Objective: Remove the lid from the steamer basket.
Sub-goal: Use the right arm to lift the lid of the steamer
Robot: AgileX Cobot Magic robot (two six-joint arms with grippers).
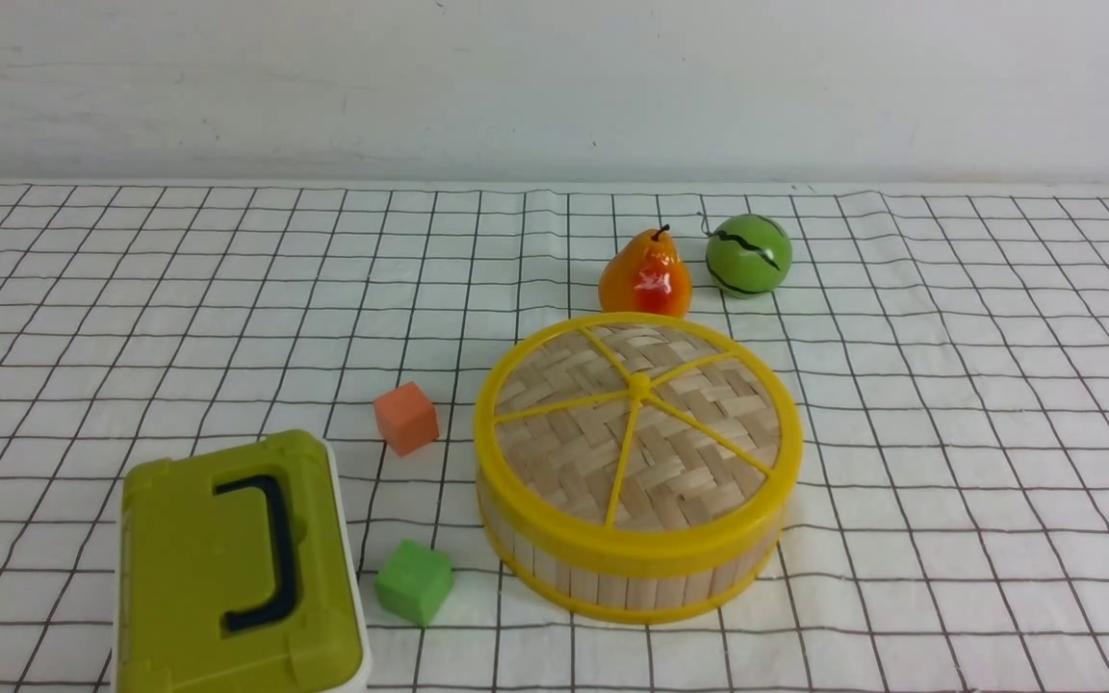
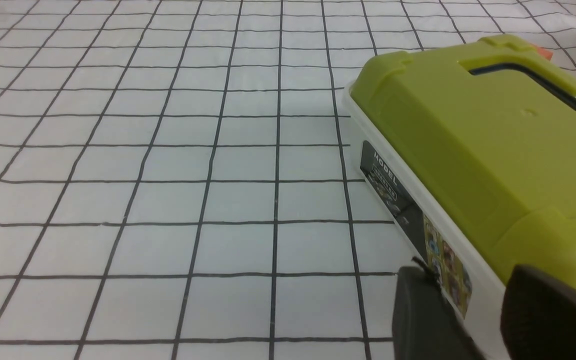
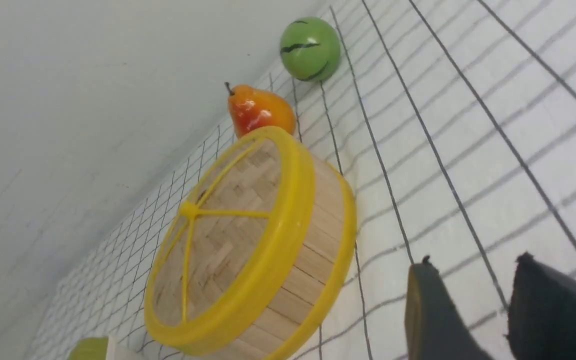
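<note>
Showing green box (image 1: 237, 568) lower left of front view, orange and green blocks beside it, lidded basket (image 1: 631, 577) at centre, lid (image 1: 564, 448) on top, left (image 2: 460, 300) and right (image 3: 478, 295) grippers apart, empty.

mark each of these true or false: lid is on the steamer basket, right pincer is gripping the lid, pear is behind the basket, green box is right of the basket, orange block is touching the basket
The lid is on the steamer basket: true.
The right pincer is gripping the lid: false, it is open and holds nothing.
The pear is behind the basket: true.
The green box is right of the basket: false, it is on the left.
The orange block is touching the basket: false, there is a gap between them.
</note>
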